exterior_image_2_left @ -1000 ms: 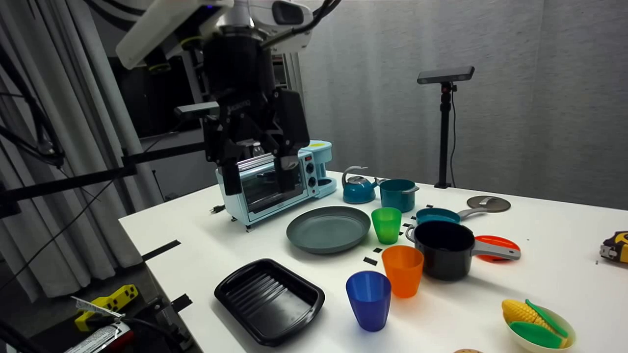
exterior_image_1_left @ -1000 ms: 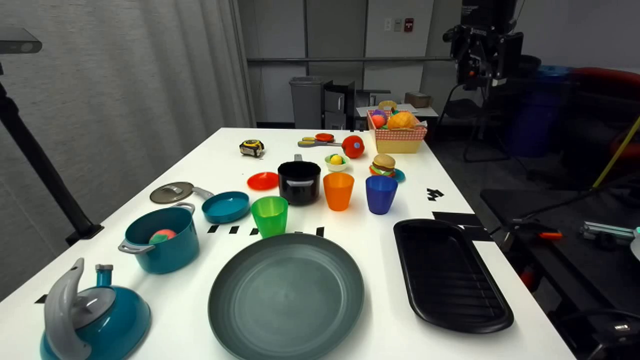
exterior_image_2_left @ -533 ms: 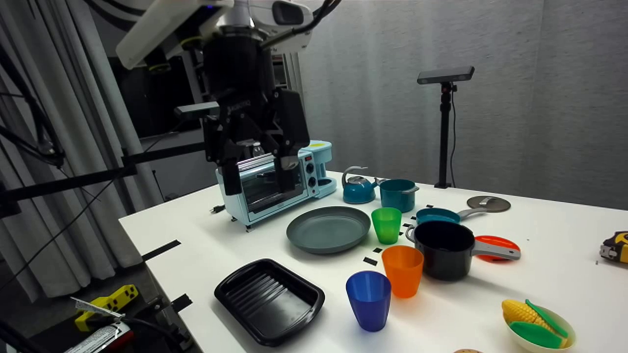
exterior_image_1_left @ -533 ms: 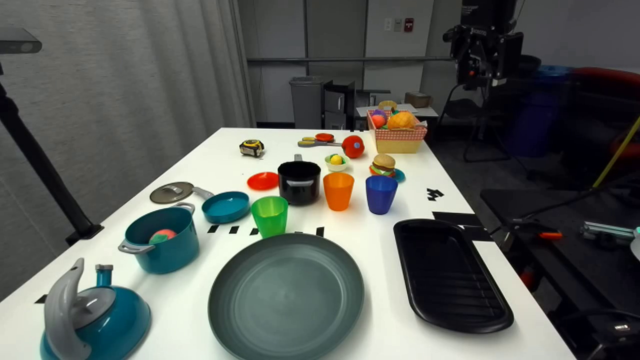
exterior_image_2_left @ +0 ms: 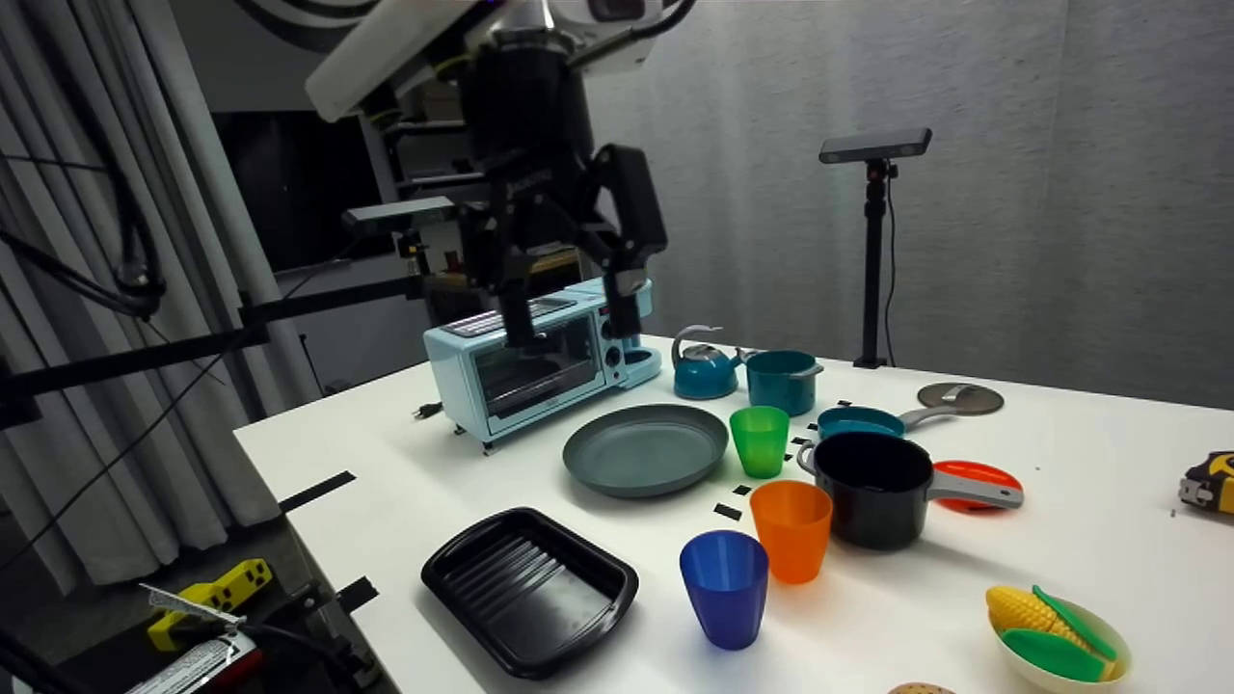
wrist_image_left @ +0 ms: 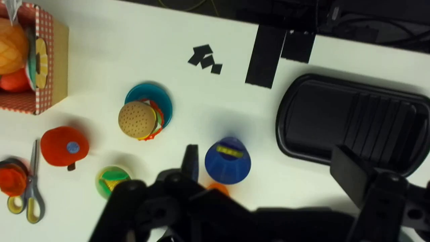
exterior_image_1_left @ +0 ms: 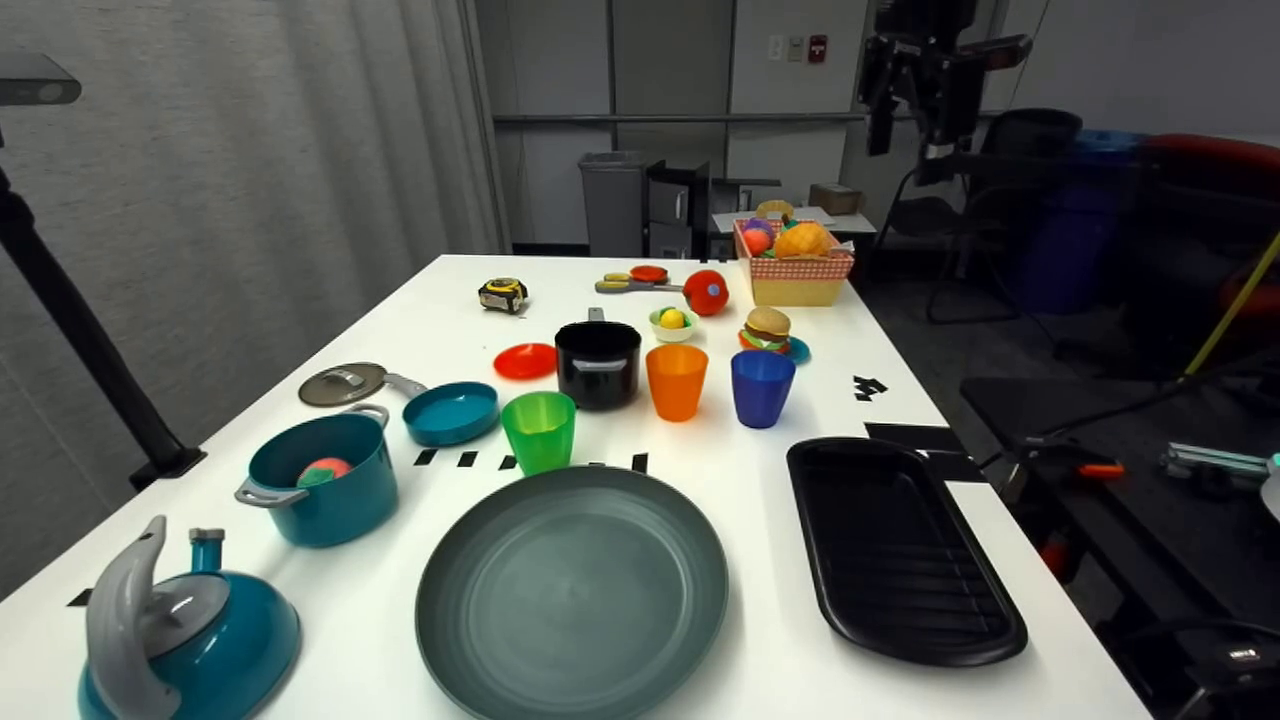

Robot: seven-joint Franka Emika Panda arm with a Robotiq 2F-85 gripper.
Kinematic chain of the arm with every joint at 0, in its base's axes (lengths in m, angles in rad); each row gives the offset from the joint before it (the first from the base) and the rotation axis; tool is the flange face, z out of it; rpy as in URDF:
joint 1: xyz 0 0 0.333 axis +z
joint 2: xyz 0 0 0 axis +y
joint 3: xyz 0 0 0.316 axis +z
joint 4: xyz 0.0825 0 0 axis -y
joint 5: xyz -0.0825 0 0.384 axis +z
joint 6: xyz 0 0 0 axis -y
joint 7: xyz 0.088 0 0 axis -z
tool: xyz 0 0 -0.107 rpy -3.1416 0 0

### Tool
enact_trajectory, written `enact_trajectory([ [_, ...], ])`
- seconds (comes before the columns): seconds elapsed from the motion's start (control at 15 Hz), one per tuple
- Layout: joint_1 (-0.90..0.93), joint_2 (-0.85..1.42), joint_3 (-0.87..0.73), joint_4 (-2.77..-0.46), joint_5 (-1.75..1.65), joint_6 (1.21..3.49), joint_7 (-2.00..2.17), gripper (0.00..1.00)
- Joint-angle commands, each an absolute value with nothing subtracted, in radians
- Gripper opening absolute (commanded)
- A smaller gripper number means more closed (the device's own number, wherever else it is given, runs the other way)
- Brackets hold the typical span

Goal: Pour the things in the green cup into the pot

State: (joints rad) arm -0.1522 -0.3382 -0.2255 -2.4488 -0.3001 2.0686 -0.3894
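The green cup (exterior_image_1_left: pixel 540 435) stands upright on the table beside the grey plate; it also shows in an exterior view (exterior_image_2_left: pixel 760 445). Its contents cannot be made out. The black pot (exterior_image_1_left: pixel 598 375) stands close to the orange cup and shows in an exterior view with its grey handle (exterior_image_2_left: pixel 877 506). My gripper (exterior_image_2_left: pixel 573 330) is open and empty, high above the table, with its fingers pointing down. It also shows at the upper right in an exterior view (exterior_image_1_left: pixel 907 155). In the wrist view its fingers (wrist_image_left: pixel 265 158) are wide apart. The green cup and pot do not show there.
The orange cup (exterior_image_2_left: pixel 792 535) and blue cup (exterior_image_2_left: pixel 727 593) stand near the pot; a yellow piece lies in the blue cup (wrist_image_left: pixel 228 169). A black tray (wrist_image_left: pixel 315 124), grey plate (exterior_image_1_left: pixel 575 590), teal pot (exterior_image_1_left: pixel 345 500), kettle (exterior_image_1_left: pixel 220 640) and toaster oven (exterior_image_2_left: pixel 540 366) stand around.
My gripper has moved, still open: right and up in an exterior view, left and slightly up in an exterior view. The cups and pot have not moved.
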Motion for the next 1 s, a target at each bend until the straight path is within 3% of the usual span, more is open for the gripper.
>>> enact_trajectory([
  [0.0, -0.128, -0.095, -0.231, -2.218, -0.19, 2.112, -0.386, 1.0],
  [0.2, -0.133, 0.066, -0.207, -2.047, -0.124, 2.123, -0.386, 1.0],
  [0.27, -0.147, -0.063, -0.202, -2.185, -0.167, 2.13, -0.387, 1.0],
  [0.93, -0.137, 0.132, -0.163, -2.032, -0.186, 2.136, -0.394, 1.0],
])
